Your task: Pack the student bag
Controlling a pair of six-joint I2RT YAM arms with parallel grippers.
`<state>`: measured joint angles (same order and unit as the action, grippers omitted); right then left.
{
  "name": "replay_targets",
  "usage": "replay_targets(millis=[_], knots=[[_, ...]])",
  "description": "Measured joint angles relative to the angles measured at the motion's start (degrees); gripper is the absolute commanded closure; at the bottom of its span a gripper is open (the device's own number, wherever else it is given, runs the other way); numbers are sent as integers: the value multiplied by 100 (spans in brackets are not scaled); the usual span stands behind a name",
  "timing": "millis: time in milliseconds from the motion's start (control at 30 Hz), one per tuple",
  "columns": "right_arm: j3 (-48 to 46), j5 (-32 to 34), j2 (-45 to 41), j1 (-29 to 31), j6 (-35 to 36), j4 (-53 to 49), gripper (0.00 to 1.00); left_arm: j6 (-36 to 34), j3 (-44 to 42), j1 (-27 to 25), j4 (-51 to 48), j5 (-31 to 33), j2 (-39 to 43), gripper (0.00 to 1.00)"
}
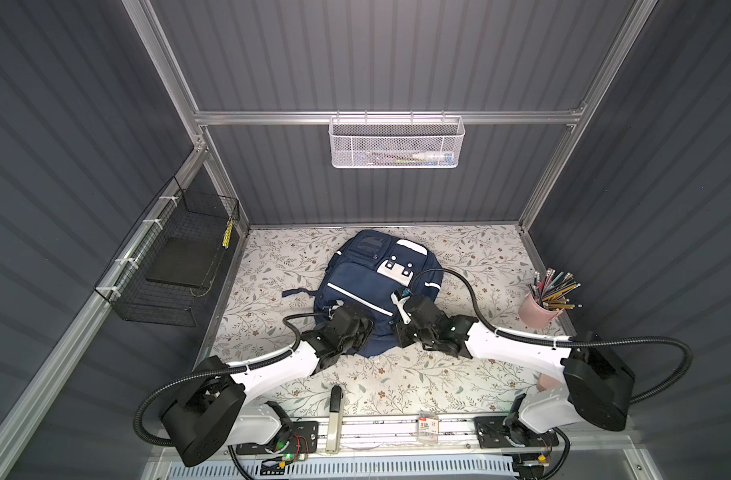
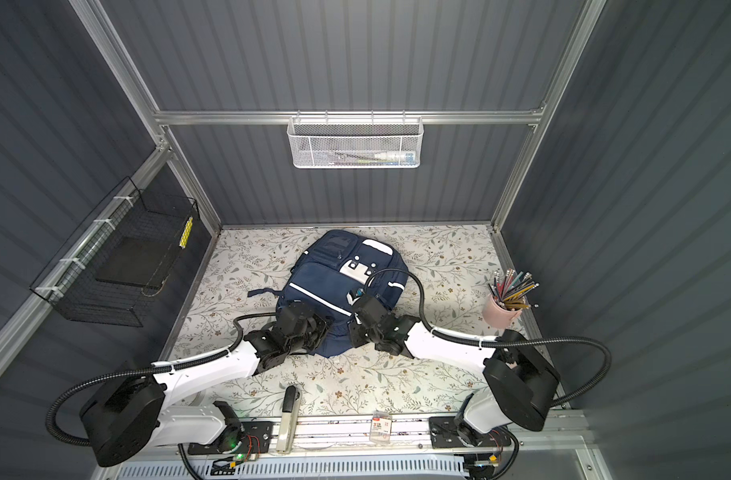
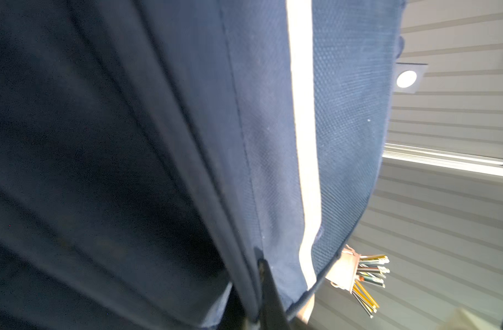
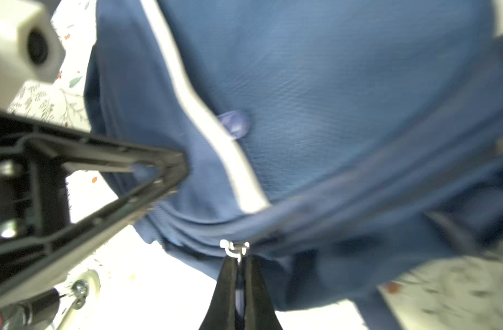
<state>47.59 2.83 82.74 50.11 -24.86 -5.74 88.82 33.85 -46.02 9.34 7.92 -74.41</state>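
The navy student bag [image 1: 355,286] [image 2: 322,286] lies flat mid-table in both top views, white stripe and white patch facing up. Both grippers meet at its near edge. My left gripper [image 1: 367,328] [image 3: 259,274] is shut on a fold of the bag's fabric [image 3: 344,114] beside the zip seam. The right wrist view shows it [image 4: 179,168] pinching the cloth left of the white stripe. My right gripper [image 1: 400,334] [image 4: 239,261] is shut on the pull tab of the silver zip slider [image 4: 235,248] at the edge of the bag [image 4: 330,71].
A pink cup of pencils [image 1: 538,309] stands at the right edge. A white mesh basket [image 1: 397,143] hangs on the back wall and a black wire basket [image 1: 172,270] on the left wall. A stapler-like tool [image 1: 334,415] and a small packet [image 1: 426,428] lie at the front.
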Motion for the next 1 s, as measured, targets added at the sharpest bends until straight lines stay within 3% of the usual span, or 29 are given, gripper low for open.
replay_targets(millis=[267, 533, 567, 600, 633, 667, 700, 767, 967, 1000], knots=[[-33, -708, -243, -809, 546, -22, 100, -26, -15, -2, 122, -61, 199, 100], [127, -1248, -111, -1117, 828, -195, 100, -72, -2, 0, 160, -87, 195, 100], [129, -1272, -114, -1130, 831, -199, 100, -85, -2, 0, 179, -94, 186, 96], [129, -1294, -116, -1143, 831, -201, 100, -127, -2, 0, 212, -111, 166, 81], [129, -1300, -125, -1169, 833, -208, 100, -223, 7, 0, 260, -133, 125, 59], [129, -1191, -144, -1215, 833, -256, 100, -339, 42, -2, 232, -151, 74, 45], [125, -1115, -173, -1294, 841, -326, 100, -457, 74, -2, 219, -151, 22, 37], [116, -828, -269, -1495, 846, -522, 100, -688, 223, -2, 162, -149, -81, 29], [116, -157, -699, -1932, 883, -973, 96, -1266, 544, -7, 7, -146, 52, 25], [111, -118, -754, -1987, 890, -1027, 87, -1366, 544, -20, -76, -129, 157, 17]])
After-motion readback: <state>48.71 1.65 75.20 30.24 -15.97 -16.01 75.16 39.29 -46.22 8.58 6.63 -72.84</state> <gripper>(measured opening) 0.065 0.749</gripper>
